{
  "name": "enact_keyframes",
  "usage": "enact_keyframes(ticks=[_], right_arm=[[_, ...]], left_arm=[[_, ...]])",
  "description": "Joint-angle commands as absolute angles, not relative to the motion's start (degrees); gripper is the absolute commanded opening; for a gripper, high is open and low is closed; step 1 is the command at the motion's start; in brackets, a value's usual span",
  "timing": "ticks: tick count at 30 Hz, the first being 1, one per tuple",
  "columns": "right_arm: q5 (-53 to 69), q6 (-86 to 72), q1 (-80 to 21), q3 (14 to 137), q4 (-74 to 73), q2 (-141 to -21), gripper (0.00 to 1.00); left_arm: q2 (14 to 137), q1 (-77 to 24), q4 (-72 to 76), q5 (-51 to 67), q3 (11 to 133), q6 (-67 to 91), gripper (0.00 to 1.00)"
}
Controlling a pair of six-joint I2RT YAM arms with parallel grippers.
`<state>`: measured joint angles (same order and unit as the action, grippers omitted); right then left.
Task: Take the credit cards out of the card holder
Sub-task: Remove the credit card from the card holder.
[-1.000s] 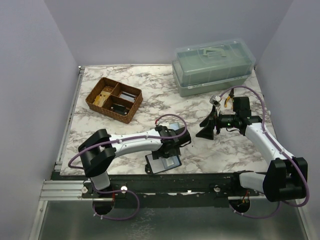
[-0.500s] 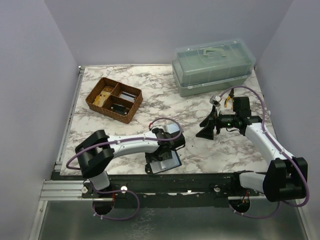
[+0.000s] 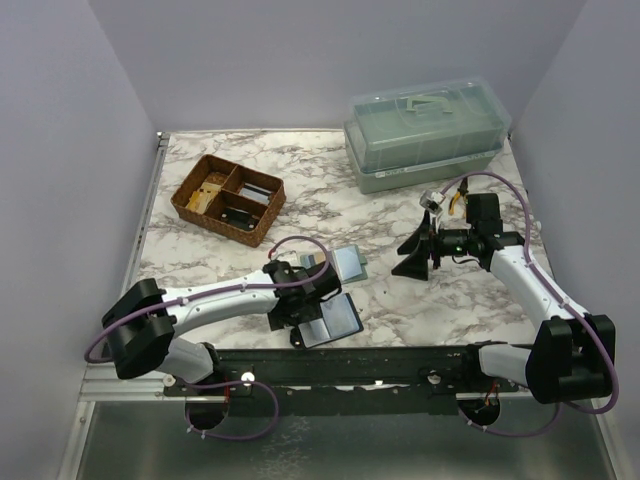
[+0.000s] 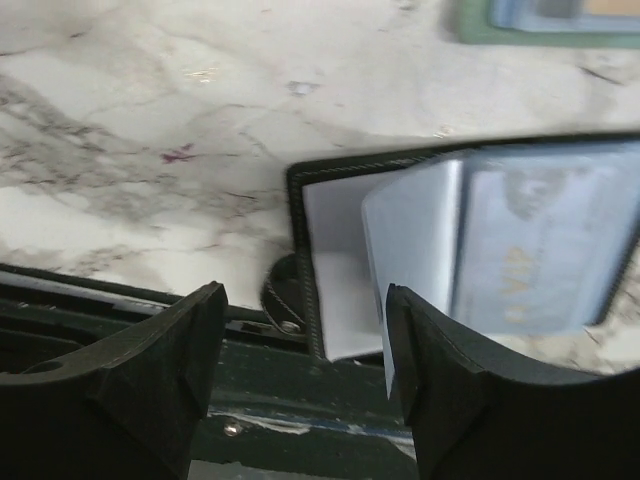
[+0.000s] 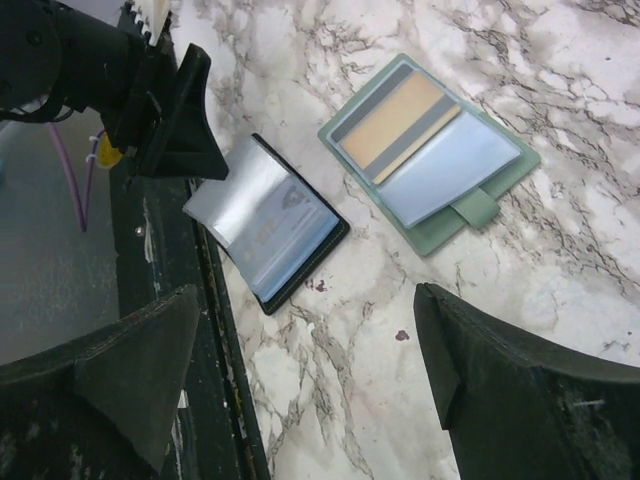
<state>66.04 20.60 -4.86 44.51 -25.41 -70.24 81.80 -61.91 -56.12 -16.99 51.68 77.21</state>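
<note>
Left gripper (image 4: 305, 310) gapes empty; I worry tugging the pale blue-grey card (image 4: 540, 250) drags the unpinned black bifold wallet (image 4: 325, 215) off the marble table (image 4: 150, 150).

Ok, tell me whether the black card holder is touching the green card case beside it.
Apart. The right wrist view shows a strip of marble tabletop between the black card holder and the green card case.

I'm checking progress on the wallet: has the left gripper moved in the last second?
Yes. Seen from above, the left gripper has shifted left, toward the wicker tray's side, coming off the open black wallet.
</note>
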Motion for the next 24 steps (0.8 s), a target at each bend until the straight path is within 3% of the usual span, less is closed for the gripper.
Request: enact_keyframes(ticks=[1, 3, 5, 7, 14, 19, 24], right_arm=[[74.0, 19.4, -4.9, 43.3, -25.1, -70.7, 0.95], [78.8, 15.5, -6.4, 42.9, -22.7, -72.5, 0.94], [79.9, 13.1, -10.6, 43.1, -21.8, -75.6, 0.92], [77.3, 8.4, -15.5, 42.7, -18.5, -79.0, 0.89], [66.2, -9.6, -24.0, 40.1, -4.8, -86.5, 0.82], [59.1, -12.7, -32.1, 40.7, -2.9, -90.3, 0.79], [50.7, -12.3, -33.1, 43.6, -6.2, -94.5, 0.66]], left_arm=[[76.7, -59.8, -46.1, -10.5, 49.9, 68.2, 0.71], [74.8, -57.0, -40.0, -5.2, 45.9, 66.4, 0.66], [73.4, -54.6, -36.8, -1.6, 42.0, 66.8, 0.52], [72.4, -53.7, -34.8, -0.4, 39.0, 67.6, 0.48], [71.5, -53.2, -29.2, -0.1, 34.4, 69.2, 0.47], [73.2, -52.8, -27.2, 0.6, 34.2, 68.9, 0.47], [74.6, -52.7, -24.3, 2.4, 33.1, 69.3, 0.47]])
